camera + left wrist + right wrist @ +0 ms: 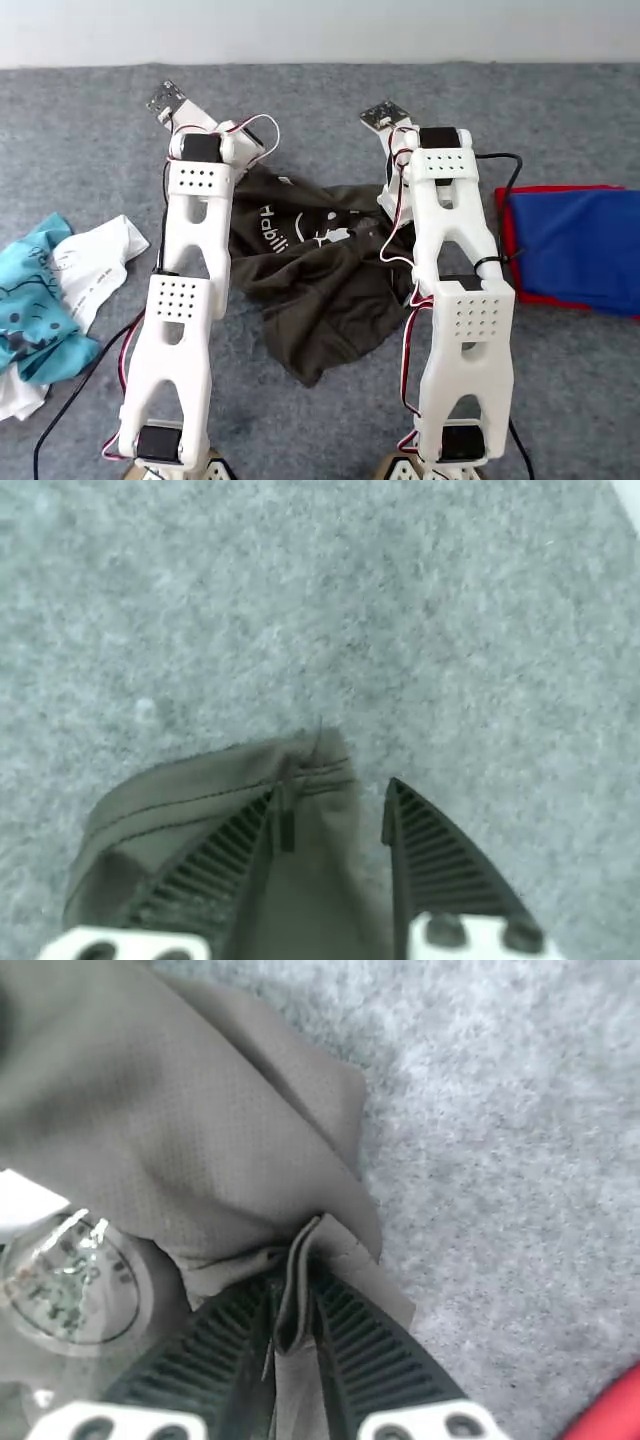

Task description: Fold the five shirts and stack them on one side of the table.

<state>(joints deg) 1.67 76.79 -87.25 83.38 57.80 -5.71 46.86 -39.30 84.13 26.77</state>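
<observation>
Operator: Currently, where does the dark shirt [320, 290] lie, and what grips it?

Technician: It lies crumpled on the grey tabletop [520, 110] between both arms. Its long axis runs from the hands back toward the arm bases. The right hand [296, 1276] is closed tight on a fold at the shirt's far right corner. The left hand [334, 790] stands partly open at the far left corner, with the hem lying between its fingers, apparently unpinched.

Operator: What decides the coming move?

Technician: Probably the left grasp. Both far corners need holding before the shirt's far edge is drawn out or folded. The wrist views give each grip close up. The high view gives the layout: a blue shirt [575, 240] on a red shirt [506, 240] right of the dark shirt, and pale shirts [60, 280] to its left.
</observation>
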